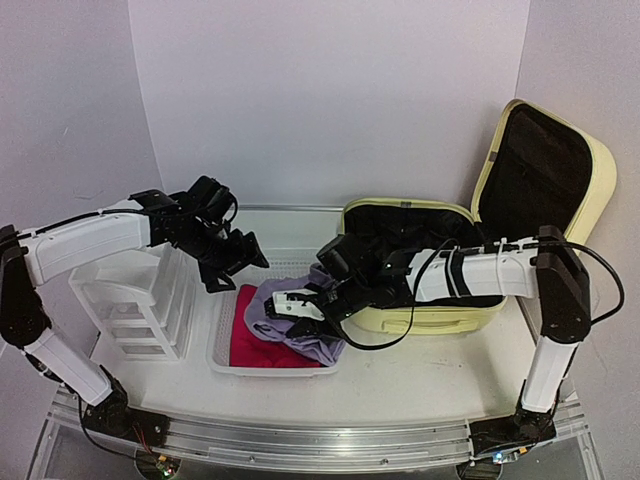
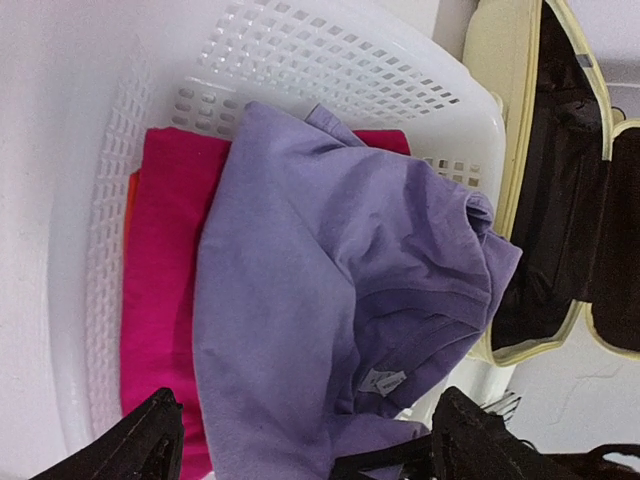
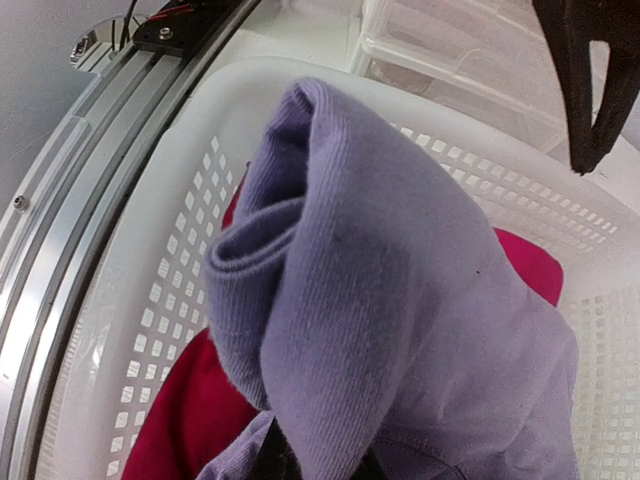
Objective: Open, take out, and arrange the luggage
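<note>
The luggage [image 1: 430,322] lies open at the back right, its pale yellow lid [image 1: 598,190] standing up and the black lining showing; its shell [image 2: 498,70] borders the left wrist view. A purple garment [image 1: 318,345] [image 2: 320,260] [image 3: 400,300] lies bunched in the white mesh basket [image 1: 222,345] on top of a pink garment [image 1: 250,340] [image 2: 160,270]. My right gripper [image 1: 288,303] [image 3: 310,465] is shut on the purple garment, whose cloth is pinched between its jaws. Over the basket's far left corner hovers my left gripper [image 1: 235,265] [image 2: 320,445], open and holding nothing.
A white plastic drawer organizer [image 1: 140,300] [image 3: 470,50] stands left of the basket [image 2: 300,60] [image 3: 180,220], under the left arm. The metal rail [image 1: 300,440] [image 3: 90,150] runs along the table's near edge. One left finger [image 3: 590,90] hangs at the top right of the right wrist view.
</note>
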`<state>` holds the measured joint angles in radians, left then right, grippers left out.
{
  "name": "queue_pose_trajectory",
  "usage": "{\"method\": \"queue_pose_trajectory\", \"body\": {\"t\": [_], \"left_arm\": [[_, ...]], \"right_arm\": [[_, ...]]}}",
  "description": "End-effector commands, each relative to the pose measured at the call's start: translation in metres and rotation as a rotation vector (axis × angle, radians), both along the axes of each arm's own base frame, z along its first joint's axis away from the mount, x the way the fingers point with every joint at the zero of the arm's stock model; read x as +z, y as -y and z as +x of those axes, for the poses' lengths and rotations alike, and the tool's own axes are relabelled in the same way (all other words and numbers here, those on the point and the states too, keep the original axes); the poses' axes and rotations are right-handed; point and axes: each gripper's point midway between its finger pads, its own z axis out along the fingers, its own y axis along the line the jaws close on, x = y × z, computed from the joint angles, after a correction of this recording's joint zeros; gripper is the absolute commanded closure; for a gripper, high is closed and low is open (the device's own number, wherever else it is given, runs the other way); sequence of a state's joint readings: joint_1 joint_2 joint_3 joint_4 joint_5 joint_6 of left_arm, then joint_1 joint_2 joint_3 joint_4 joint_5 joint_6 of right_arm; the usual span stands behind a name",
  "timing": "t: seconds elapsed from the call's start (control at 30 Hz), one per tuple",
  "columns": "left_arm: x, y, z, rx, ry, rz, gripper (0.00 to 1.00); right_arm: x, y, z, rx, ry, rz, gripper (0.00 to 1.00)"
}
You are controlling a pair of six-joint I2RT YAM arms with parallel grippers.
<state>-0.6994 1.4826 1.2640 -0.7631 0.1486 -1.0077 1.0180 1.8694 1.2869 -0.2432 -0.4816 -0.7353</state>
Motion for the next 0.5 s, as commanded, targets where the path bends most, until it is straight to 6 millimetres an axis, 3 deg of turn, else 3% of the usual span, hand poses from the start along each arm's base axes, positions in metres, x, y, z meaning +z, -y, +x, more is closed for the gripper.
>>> {"method": "queue_pose_trajectory", "body": {"t": [0.0, 0.27, 0.47], "left_arm": [[0.01, 0.014, 0.01, 0.126, -0.075, -0.117, 0.14], [-0.026, 0.014, 0.007, 0.22, -0.215, -0.162, 0.13], [-0.049, 0.008, -0.002, 0.297, -0.304, -0.147, 0.2]], "right_arm": [[0.052, -0.009, 0.017, -0.067, 0.128, 0.16, 1.0], [0.058, -0.007, 0.02, -0.084, 0.155, 0.174, 1.0], [0.061, -0.009, 0.022, -0.087, 0.167, 0.18, 1.0]]}}
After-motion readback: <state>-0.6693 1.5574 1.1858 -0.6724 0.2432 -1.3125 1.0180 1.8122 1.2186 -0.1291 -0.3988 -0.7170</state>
